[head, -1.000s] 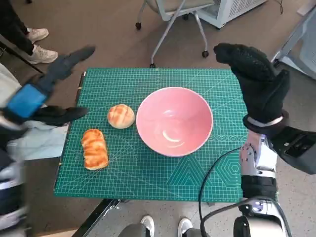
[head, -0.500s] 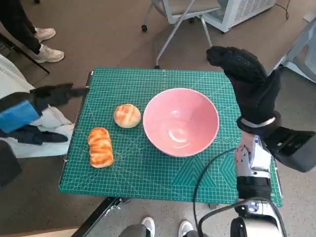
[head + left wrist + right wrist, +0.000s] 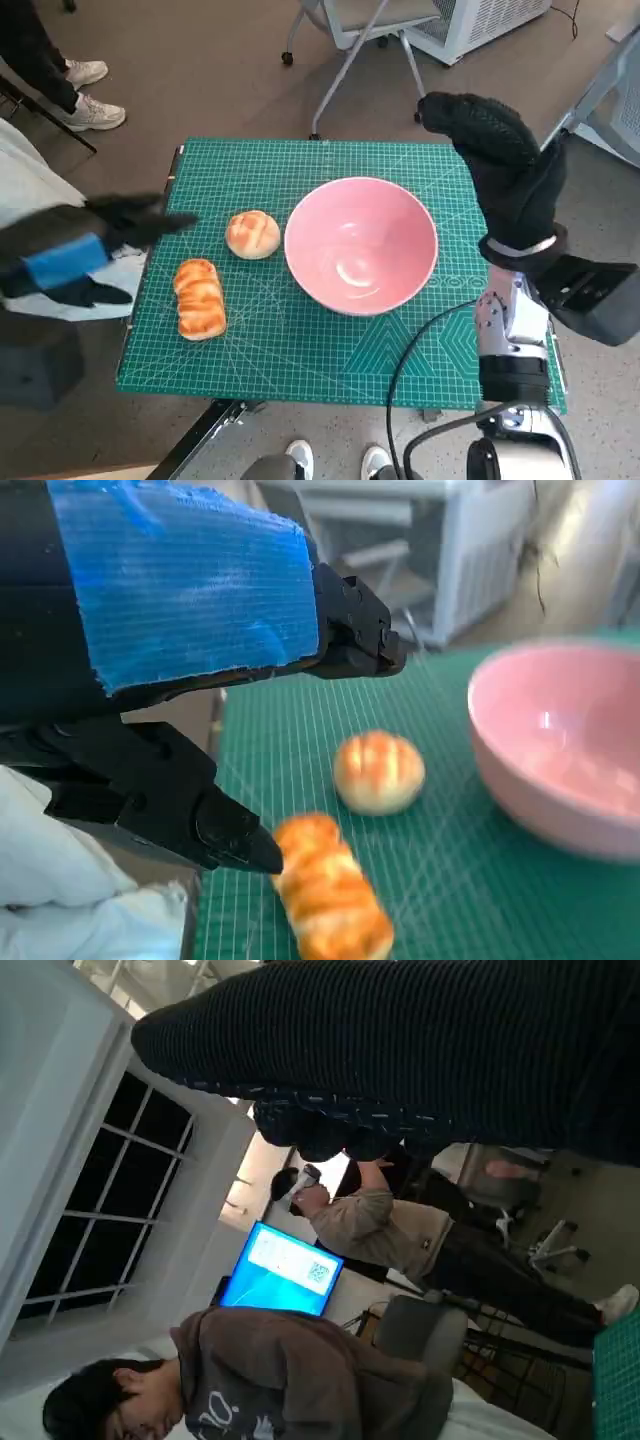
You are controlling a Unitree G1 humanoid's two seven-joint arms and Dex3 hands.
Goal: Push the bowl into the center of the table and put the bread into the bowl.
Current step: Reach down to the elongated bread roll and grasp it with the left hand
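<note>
Nearest me on the green cutting mat (image 3: 300,350) lies the long bread (image 3: 199,299), towards my left side, with the round bread (image 3: 251,234) just beyond it and apart from it. My left hand (image 3: 95,250) hangs over the mat's left edge, blurred in the head view; from the wrist camera my fingers (image 3: 230,830) stand well apart with nothing between them, one tip near the long bread (image 3: 330,900) but not touching. The pink bowl (image 3: 360,245) sits close beside the round bread, near the mat's middle, empty. My right hand (image 3: 500,165) is raised at the right edge, clear of the bowl, holding nothing; how far its fingers spread I cannot tell. Beyond the table stands a wheeled chair (image 3: 345,40).
</note>
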